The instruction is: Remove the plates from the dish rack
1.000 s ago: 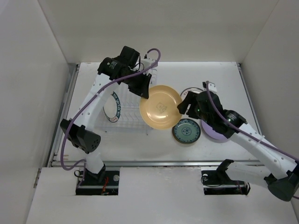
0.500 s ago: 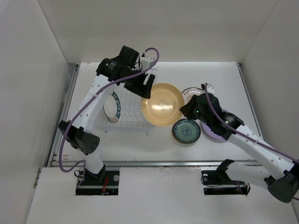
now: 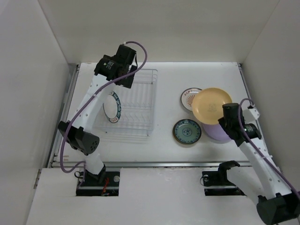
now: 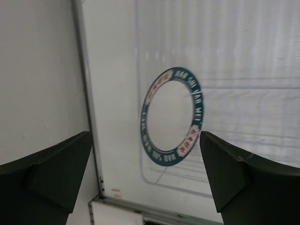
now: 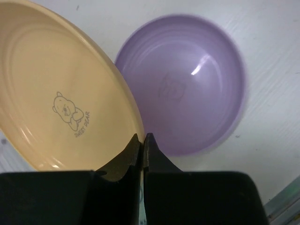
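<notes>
The right end effector (image 5: 142, 140) is pinched tight on the yellow plate's (image 5: 61, 108) rim, well right of the rack (image 3: 153, 101), holding it partly over the lavender plate (image 5: 187, 89), I think to stack it there. The left end effector (image 4: 145, 140) hangs over the rack, jaws wide and empty, above the green-rim plate (image 4: 172, 117) standing inside, likely the next one to grab.

Bright even light, soft shadows, left wrist view blurred, glint on lavender plate (image 5: 187, 93)
</notes>
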Controlling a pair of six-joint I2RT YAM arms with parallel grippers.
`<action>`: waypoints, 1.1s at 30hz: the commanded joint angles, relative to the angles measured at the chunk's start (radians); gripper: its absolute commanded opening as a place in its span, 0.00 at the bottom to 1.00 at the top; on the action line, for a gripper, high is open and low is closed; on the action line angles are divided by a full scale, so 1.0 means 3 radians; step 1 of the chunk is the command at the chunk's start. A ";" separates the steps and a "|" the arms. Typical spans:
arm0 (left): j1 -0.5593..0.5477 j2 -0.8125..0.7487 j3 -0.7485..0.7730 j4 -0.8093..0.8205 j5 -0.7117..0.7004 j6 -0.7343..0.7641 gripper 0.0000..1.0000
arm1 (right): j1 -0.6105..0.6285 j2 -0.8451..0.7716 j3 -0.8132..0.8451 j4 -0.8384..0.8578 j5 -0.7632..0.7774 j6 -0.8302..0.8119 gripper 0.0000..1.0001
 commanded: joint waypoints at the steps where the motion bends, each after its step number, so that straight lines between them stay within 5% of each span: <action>1: 0.0281 0.0027 -0.0300 -0.0074 -0.0587 0.0000 0.99 | -0.0287 -0.0140 -0.0085 -0.0070 0.0372 0.0363 0.00; 11: 0.0548 0.0140 -0.0868 -0.0039 0.0194 -0.0087 0.71 | -0.0881 0.0232 -0.0152 -0.0110 0.0568 0.0854 0.00; 16: 0.0548 0.0221 -0.0904 -0.0038 0.0068 -0.0057 0.59 | -0.0993 0.0263 -0.0152 -0.0049 0.0297 0.0854 0.00; 26: 0.0640 0.0339 -0.1108 -0.0069 0.0164 -0.0123 0.56 | -0.0993 0.0033 -0.0591 -0.0090 -0.0277 0.1196 0.01; 28: 0.0640 0.0339 -0.1108 -0.0069 0.0195 -0.0123 0.54 | -0.0993 -0.0008 -0.0632 -0.0121 -0.0231 0.1233 0.09; 32: 0.0640 0.0339 -0.1108 -0.0069 0.0230 -0.0123 0.48 | -0.0993 -0.0043 -0.0663 -0.0121 -0.0200 0.1233 0.46; 33: 0.0640 0.0339 -0.1108 -0.0069 0.0231 -0.0123 0.46 | -0.0993 -0.0043 -0.0663 -0.0121 -0.0200 0.1187 0.62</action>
